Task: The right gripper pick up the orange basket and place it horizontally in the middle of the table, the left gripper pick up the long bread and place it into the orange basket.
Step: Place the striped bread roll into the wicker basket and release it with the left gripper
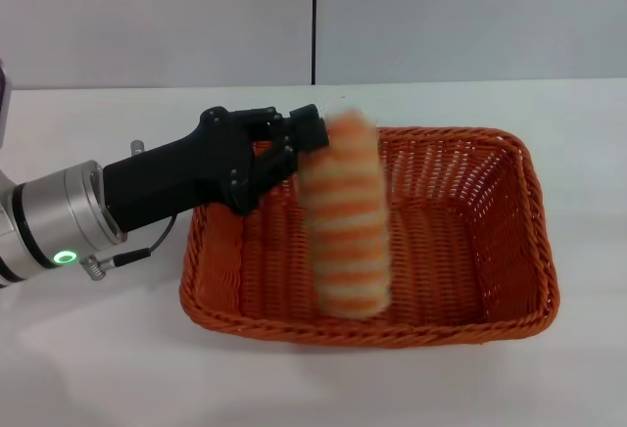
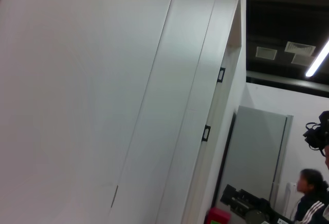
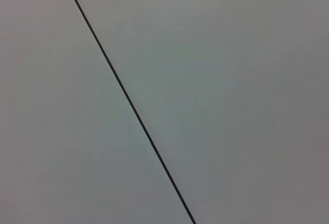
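Your left claw [image 1: 312,143] hangs over the back-left part of the orange basket [image 1: 509,251], reaching in from the left, with its fingers beside the top end of the long bread [image 1: 345,223]. You cannot tell from the head view whether those fingers are clamped on that end or have just let go: the loaf is smeared with motion, which suggests it may be dropping.

Standing nearly on end, the bread has its lower tip down near the basket's front rim, so it looks hung from 1 end in order to clear the flaring sides on the way in.

Lying lengthwise across the middle of the desk [image 1: 98,368], the basket seems to have its own step done.

Your right claw is not in view, and its wrist camera shows only a grey wall with a dark seam, so that arm is likely parked. The left wrist camera points off at the room.
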Tool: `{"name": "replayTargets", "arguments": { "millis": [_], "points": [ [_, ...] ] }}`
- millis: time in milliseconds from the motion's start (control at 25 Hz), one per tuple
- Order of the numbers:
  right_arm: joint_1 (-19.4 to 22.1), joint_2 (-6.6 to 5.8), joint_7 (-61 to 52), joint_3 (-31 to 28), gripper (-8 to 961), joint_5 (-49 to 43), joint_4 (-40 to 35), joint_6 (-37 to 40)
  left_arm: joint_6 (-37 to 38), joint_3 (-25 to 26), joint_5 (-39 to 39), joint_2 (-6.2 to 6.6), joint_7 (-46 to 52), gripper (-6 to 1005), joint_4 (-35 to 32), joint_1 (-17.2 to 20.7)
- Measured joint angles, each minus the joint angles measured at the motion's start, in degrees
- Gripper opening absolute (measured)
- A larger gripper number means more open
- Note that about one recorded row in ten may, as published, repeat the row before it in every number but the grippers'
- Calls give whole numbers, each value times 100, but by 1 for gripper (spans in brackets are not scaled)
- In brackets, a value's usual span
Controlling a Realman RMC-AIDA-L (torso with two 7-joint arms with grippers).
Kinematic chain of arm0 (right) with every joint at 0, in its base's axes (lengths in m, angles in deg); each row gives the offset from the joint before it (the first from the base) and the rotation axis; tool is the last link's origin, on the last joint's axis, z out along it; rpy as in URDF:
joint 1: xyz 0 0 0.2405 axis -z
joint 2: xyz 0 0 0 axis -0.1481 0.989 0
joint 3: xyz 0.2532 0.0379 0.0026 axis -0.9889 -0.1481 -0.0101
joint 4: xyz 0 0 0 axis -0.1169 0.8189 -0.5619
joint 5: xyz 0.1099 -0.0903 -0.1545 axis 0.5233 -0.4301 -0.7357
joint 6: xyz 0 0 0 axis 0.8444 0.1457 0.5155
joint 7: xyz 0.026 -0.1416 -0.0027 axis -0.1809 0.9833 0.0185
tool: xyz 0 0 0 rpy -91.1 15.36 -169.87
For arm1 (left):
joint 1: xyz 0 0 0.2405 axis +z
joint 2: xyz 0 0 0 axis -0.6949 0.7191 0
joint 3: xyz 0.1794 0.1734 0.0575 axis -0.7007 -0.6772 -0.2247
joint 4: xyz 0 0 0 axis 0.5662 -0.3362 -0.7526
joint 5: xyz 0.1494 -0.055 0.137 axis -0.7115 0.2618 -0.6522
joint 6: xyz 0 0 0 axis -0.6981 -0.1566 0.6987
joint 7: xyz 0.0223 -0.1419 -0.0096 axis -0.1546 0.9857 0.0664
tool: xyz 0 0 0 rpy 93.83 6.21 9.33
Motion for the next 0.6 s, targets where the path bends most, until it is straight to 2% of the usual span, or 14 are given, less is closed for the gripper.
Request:
{"name": "replayTargets", "arguments": {
  "millis": [320, 480, 600],
  "points": [
    [-1, 17, 1, 0, 495, -10, 1, -6, 19, 48, 90, 19, -24, 292, 59, 106],
    [-2, 19, 0, 0, 494, -12, 1, -10, 50, 109, 299, 46, -36, 433, 45, 234],
    [-1, 20, 0, 0, 494, -9, 5, -10, 108, 162, 828, 81, -122, 542, -91, 549]
  ]
}}
